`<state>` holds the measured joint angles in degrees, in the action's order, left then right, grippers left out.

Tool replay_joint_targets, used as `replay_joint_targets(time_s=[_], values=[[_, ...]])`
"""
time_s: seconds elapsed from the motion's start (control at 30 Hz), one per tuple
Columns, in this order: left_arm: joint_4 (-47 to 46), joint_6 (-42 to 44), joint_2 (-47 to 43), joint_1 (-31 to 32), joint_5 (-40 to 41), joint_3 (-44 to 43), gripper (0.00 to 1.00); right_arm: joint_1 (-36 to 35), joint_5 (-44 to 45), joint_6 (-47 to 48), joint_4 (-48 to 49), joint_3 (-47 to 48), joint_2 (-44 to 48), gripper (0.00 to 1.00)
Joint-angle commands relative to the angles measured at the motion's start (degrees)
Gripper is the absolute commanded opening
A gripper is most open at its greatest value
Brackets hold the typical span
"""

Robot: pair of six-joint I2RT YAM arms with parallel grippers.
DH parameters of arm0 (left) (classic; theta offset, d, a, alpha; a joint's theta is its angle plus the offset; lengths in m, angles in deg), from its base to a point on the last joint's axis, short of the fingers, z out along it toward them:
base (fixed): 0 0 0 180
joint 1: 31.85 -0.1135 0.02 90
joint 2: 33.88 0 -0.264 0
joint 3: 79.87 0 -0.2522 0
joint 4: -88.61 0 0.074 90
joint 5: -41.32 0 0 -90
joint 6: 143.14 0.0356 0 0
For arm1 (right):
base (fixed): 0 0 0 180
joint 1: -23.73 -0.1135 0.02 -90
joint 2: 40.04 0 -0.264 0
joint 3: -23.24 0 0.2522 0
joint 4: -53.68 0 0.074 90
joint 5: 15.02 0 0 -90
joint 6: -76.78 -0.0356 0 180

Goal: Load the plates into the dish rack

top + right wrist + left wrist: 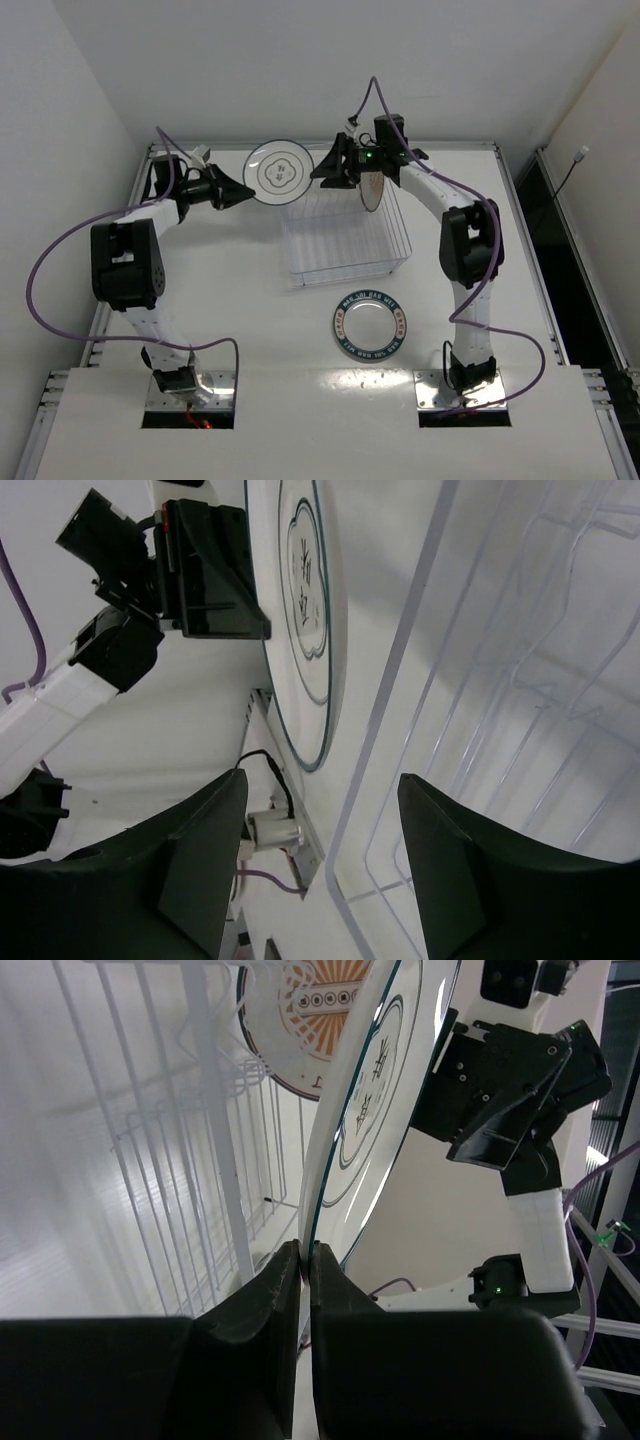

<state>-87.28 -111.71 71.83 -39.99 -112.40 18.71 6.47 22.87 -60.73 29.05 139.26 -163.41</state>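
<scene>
Closest to you, at the bottom of the top view, are the arm bases, bolted to the white table that fills most of the frame. At the centre of that table you have the clear rack, with both arms reaching toward its upper edge. Below the rack in the frame, the blue-rimmed plate lies flat on the table, apart from everything else. Just beside the rack's upper-left corner, the ringed plate is held up off the table, its face turned toward the top camera. The striped plate stands on edge inside the rack at its upper-right corner. Your left gripper is clamped on the ringed plate's lower-left rim; the left wrist view shows the rim pinched between its fingers. Your right gripper sits near that plate's right edge with its jaws apart and nothing between them.
</scene>
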Motion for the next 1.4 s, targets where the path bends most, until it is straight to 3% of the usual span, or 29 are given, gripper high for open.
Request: replay_joint_targets(time_s=[0.0,0.2,0.23,0.27,0.33,0.37,0.43,0.47,0.53,0.57,0.63,0.67,0.73,0.93,1.13,1.37], values=[[-4.85,-0.94,-2.18,2.77,-4.03,0.33,0.0,-0.59,-1.14,-0.83,4.89,-1.0,-1.08,0.59],[-5.38,-0.94,-0.42,6.11,-4.04,0.33,0.0,-1.64,-1.76,-3.38,7.45,-0.31,-2.66,0.43],[-5.38,-0.94,-0.42,6.12,-4.56,0.33,0.0,-1.64,-1.76,-3.38,7.45,-0.3,-2.66,0.38],[-5.38,-0.94,-0.42,6.12,-4.57,0.33,0.0,-1.64,-1.76,-3.38,7.45,0.3,-2.66,0.2],[-4.86,-0.94,-0.42,6.12,-4.57,0.33,0.0,-1.64,-0.27,-3.38,6.31,0.84,-2.66,0.07],[-4.24,-0.94,0.19,6.12,-4.57,0.33,0.14,-1.64,0.26,-2.86,4.91,1.45,-1.79,0.0],[-1.88,0.99,0.72,5.34,-4.57,0.33,0.38,-0.5,3.76,-1.19,2.19,2.15,-0.21,0.0],[-0.21,2.13,0.72,4.81,-4.57,-0.28,0.58,-0.5,5.34,0.03,-2.35,4.07,0.67,0.0],[9.49,8.59,1.33,2.7,-3.7,-2.64,0.72,1.08,12.45,5.39,-8.34,7.15,3.74,0.0],[13.48,11.34,2.12,2.08,-2.04,-3.87,0.79,1.08,15.79,7.67,-16.03,11.52,4.62,0.0],[21.74,19.4,3.09,0.42,0.52,-8.35,0.85,1.61,27.91,13.54,-24.24,17.16,5.16,0.0],[27.43,21.19,4.23,0.41,2.18,-9.5,0.86,1.61,31.86,15.15,-27.94,22.49,5.16,0.0],[29.68,22.88,4.94,-1.08,2.73,-10.39,0.86,1.09,41.1,19.09,-34.46,26.31,5.16,0.0],[29.69,22.35,5.99,-2.75,4.39,-10.39,0.86,-1.63,63.51,26.13,-42.21,26.85,7.0,0.0],[30.22,22.88,6.0,-3.28,4.4,-9.86,0.86,-5.24,71.36,33.35,-43.44,26.85,5.07,0.0],[30.74,23.41,6.53,-4.33,5.01,-8.72,0.86,-7.97,78.48,34.67,-43.44,26.33,1.73,0.0]])
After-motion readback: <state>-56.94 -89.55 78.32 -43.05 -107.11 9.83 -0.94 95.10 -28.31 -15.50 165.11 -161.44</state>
